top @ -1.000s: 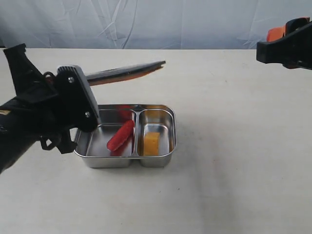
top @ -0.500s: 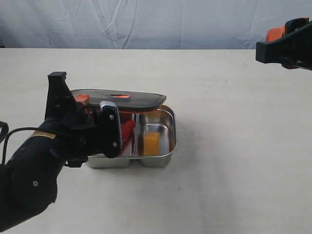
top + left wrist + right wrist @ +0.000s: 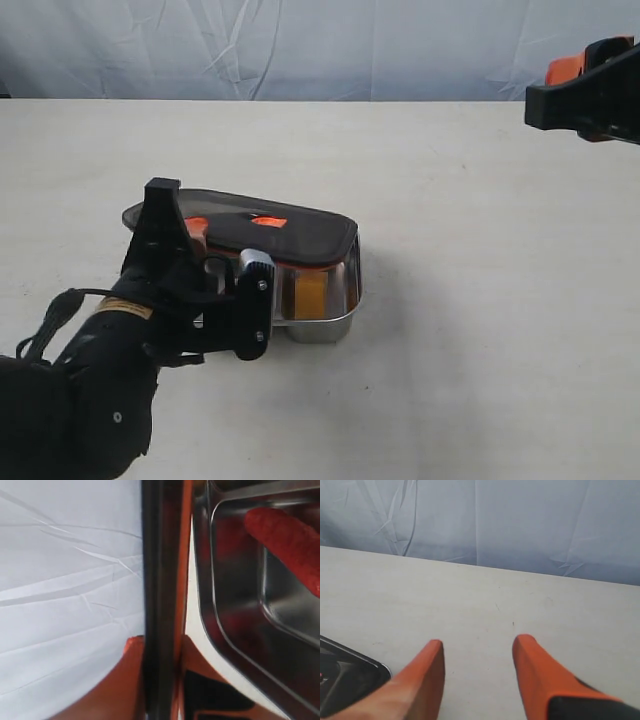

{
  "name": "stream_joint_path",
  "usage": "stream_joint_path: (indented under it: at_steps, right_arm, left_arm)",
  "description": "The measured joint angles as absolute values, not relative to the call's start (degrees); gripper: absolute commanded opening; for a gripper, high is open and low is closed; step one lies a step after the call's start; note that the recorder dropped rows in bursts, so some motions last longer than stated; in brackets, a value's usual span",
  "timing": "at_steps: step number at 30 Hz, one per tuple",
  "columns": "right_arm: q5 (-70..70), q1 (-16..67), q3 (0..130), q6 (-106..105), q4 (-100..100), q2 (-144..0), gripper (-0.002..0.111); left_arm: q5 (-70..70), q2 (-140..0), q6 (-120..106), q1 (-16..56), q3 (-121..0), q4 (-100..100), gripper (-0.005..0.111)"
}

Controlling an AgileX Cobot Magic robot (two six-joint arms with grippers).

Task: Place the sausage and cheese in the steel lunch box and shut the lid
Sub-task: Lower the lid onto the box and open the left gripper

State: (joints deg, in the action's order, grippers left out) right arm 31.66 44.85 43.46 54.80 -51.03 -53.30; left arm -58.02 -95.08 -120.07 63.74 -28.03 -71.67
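The left gripper (image 3: 196, 236) clamps the near long side of the lid (image 3: 250, 232), toward its left end, holding it over the steel lunch box (image 3: 322, 327) on a pale table (image 3: 480, 300). The lid's dark edge overhangs the box's rim on the exterior view's left. At the right end it sits close to the rim, though whether the two touch cannot be told. Along the near side a gap stays open, and through it the cheese (image 3: 310, 293) shows in the right-hand compartment. The wrist camera on that arm shows a sliver of bare table between the lid's orange seal (image 3: 184, 570) and the box's rounded corner (image 3: 225, 630). It also shows the sausage (image 3: 290, 530) lying inside the left-hand compartment (the exterior view hides it behind the arm).

Open tabletop lies on all sides of the box, widest to the right and toward the wrinkled blue backdrop (image 3: 300, 50).

In the left wrist view, the orange fingers (image 3: 125, 680) pinch the lid's rim from both faces. The left arm lies low, reaching in from the near left corner, with its black wrist housing just in front of the box.

The right gripper (image 3: 585, 85) hangs well apart at the far right, above the table. Its orange fingers (image 3: 535, 670) are spread and hold nothing.
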Motion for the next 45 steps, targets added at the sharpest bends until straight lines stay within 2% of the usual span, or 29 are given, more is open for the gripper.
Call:
stream_joint_path:
  at_steps: [11,14,20,28,45]
  right_arm:
    - [32.36,44.85,43.46,54.8,-50.66,-53.3,0.044]
    - [32.55,44.85,43.46,54.8,-50.66,-53.3,0.044]
    - [33.13,44.85,43.46,54.8,-50.3,-53.3,0.044]
    - [33.64,44.85,43.46,54.8,-50.19,-53.3,0.044]
    - [33.75,44.85,43.46,54.8,-49.64,-53.3,0.044]
  left_arm:
    - [-55.78,-96.99,-120.07,63.97,-28.03,-74.69,0.003]
    - [-54.95,-96.99,-120.07,63.97,-28.03,-75.16,0.011]
    - [-50.31,-96.99,-120.07,63.97,-28.13,-76.09,0.04]
    - [-47.84,-96.99,-120.07,63.97,-28.24,-77.68,0.064]
    - [-58.55,-96.99,-120.07,76.15,-28.31,-87.77,0.065]
